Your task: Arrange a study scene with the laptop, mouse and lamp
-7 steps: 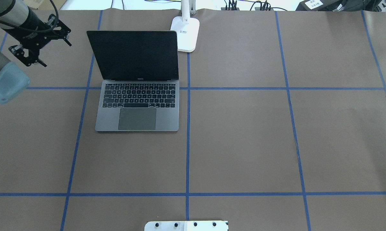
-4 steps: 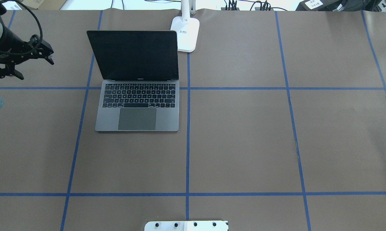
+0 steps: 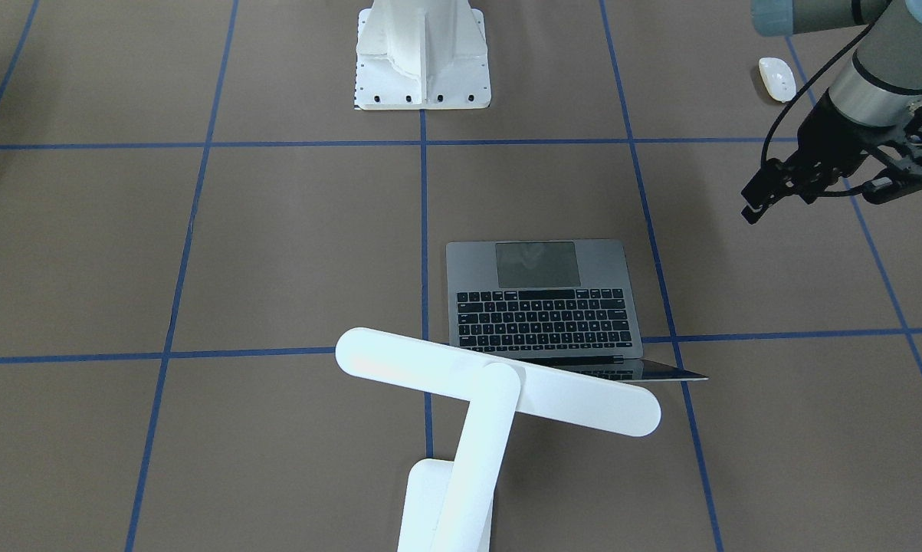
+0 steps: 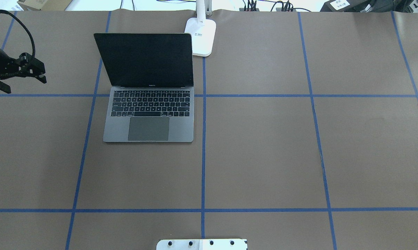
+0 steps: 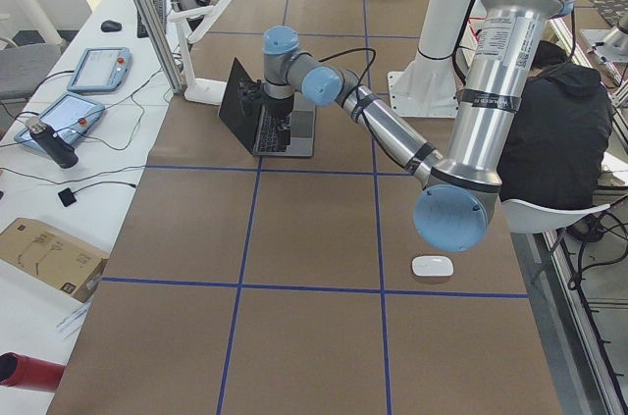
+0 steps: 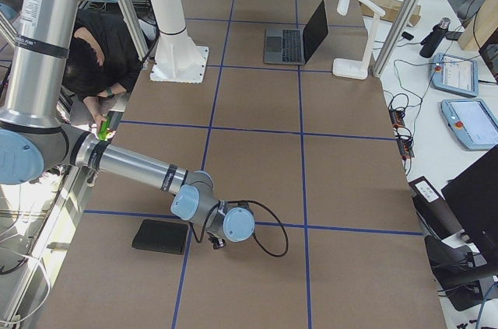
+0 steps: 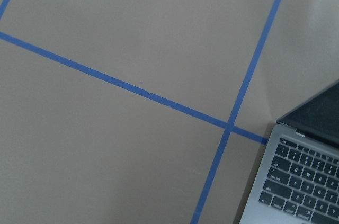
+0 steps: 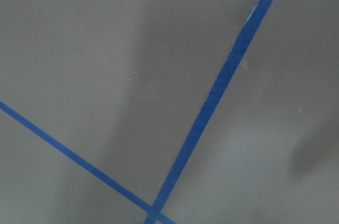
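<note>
**Item: study scene, mouse pickup pending.**

- **Table** [image 4: 264,156]: brown cover with a blue tape grid.
- **Laptop** [image 4: 148,114]: lid open, in the left half of the table, towards the far edge.
- **Lamp** [image 4: 202,38]: at the middle of the far edge, with its base just beside the laptop screen's right corner.
- **Mouse** [image 3: 776,79]: near the robot's own edge, towards the table's left end, well apart from the laptop. Its long axis runs roughly from the near edge to the far edge.
- **Left gripper** [image 4: 22,84]: jaws spread and empty, above the table left of the laptop, close to the left end.
- **Right gripper** [image 6: 216,242]: low over the table at the right end, beside a black mat [image 6: 161,236]. Its jaws are wide apart.
- **Governing relation:** the mouse lies back from the left gripper, towards the near edge. The left arm is much the nearer, and I judge the fetch falls to it. A grasp across the mouse's narrow width would suit that axis.
- **Change over the last second:** the left gripper has moved from beside the laptop screen towards the left end and the near edge. The laptop and lamp have not moved.
</note>
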Action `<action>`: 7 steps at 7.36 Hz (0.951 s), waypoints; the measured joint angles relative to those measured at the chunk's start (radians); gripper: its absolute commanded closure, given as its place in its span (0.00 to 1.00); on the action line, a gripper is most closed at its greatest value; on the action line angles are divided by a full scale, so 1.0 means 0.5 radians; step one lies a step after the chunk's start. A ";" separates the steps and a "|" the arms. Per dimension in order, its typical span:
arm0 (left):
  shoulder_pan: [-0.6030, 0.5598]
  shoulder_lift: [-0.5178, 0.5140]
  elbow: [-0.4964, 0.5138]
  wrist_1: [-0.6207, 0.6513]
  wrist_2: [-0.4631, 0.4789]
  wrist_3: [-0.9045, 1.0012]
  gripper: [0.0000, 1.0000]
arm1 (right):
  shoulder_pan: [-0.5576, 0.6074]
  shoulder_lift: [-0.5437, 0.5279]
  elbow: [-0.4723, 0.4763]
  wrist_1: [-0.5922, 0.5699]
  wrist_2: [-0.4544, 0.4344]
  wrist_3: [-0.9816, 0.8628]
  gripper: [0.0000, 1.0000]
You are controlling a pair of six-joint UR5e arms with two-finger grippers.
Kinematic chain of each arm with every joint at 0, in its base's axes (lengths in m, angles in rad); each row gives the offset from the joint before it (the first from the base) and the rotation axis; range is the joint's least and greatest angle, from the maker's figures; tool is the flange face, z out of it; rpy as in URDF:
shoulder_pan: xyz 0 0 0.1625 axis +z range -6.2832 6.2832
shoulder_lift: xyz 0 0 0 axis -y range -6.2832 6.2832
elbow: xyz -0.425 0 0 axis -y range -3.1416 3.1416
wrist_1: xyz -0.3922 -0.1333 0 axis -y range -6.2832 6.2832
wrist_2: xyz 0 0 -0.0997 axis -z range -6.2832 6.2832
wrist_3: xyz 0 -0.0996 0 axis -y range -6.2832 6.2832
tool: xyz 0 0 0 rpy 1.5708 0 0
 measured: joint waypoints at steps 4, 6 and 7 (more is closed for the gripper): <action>0.005 -0.008 -0.034 0.001 -0.013 -0.007 0.00 | -0.082 -0.103 -0.047 -0.005 0.075 -0.086 0.00; 0.006 -0.014 -0.036 0.001 -0.014 -0.008 0.00 | -0.090 -0.125 -0.074 -0.006 0.080 -0.143 0.00; 0.006 -0.017 -0.036 0.001 -0.013 -0.008 0.00 | -0.092 -0.131 -0.091 -0.006 0.080 -0.173 0.00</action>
